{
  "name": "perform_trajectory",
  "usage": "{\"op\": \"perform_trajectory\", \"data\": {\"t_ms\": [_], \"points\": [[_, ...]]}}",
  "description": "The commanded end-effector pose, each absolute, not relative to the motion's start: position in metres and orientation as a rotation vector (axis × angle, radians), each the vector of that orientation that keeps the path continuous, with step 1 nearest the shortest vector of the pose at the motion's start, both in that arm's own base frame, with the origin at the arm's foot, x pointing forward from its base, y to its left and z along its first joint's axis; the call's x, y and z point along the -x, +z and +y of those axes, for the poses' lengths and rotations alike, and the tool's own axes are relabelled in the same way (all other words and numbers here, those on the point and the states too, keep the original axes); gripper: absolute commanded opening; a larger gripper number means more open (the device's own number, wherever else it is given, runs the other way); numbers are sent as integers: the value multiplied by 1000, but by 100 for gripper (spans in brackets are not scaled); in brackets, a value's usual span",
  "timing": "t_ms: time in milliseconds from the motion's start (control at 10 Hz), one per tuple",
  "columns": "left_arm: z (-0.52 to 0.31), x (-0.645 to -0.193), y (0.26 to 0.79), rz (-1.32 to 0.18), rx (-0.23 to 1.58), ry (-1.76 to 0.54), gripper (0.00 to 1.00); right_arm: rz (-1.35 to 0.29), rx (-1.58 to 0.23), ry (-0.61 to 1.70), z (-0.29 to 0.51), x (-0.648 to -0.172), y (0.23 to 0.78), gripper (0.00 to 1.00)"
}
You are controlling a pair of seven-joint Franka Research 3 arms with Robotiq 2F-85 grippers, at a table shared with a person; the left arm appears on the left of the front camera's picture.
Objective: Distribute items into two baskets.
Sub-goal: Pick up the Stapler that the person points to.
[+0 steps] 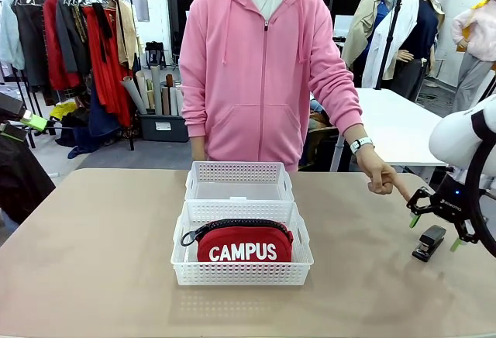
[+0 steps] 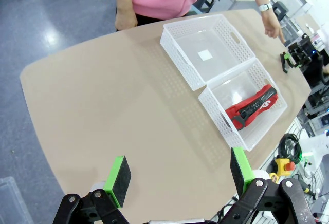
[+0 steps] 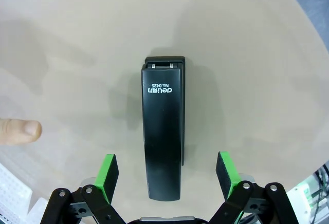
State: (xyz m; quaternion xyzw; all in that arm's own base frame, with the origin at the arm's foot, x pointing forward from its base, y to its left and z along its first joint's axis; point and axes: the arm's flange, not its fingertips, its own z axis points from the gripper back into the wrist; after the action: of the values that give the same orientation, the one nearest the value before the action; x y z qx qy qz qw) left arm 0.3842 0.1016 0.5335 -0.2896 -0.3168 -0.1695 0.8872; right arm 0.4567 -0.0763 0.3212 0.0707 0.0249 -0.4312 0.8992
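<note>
Stapler [image 3: 163, 126] lies just below the right tool [image 3: 165, 158], centred under its spread jaws.

the table [image 1: 93, 260] is carrying a black stapler [image 3: 163, 131] lying between the right fingers [image 3: 227, 171], apart from both, and a white basket [image 1: 242, 274] touching a second basket [image 1: 240, 170], well apart from those fingers.

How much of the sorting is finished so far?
Done: the red pouch lies in the near basket. In hand: the open right pincer hovers over the black stapler on the table, not gripping it, while a person's hand points at it. Left: the stapler probably belongs in the far basket, which holds no item yet.
</note>
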Motion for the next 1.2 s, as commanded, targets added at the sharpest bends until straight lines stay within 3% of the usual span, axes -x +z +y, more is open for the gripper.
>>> {"op": "perform_trajectory", "data": {"t_ms": [0, 1100], "points": [[101, -383, 534, -656, 610, -343, 100, 44, -153, -902, -71, -455, 314, 100], [101, -383, 534, -656, 610, -343, 100, 71, -137, -888, -74, -455, 311, 100]]}}
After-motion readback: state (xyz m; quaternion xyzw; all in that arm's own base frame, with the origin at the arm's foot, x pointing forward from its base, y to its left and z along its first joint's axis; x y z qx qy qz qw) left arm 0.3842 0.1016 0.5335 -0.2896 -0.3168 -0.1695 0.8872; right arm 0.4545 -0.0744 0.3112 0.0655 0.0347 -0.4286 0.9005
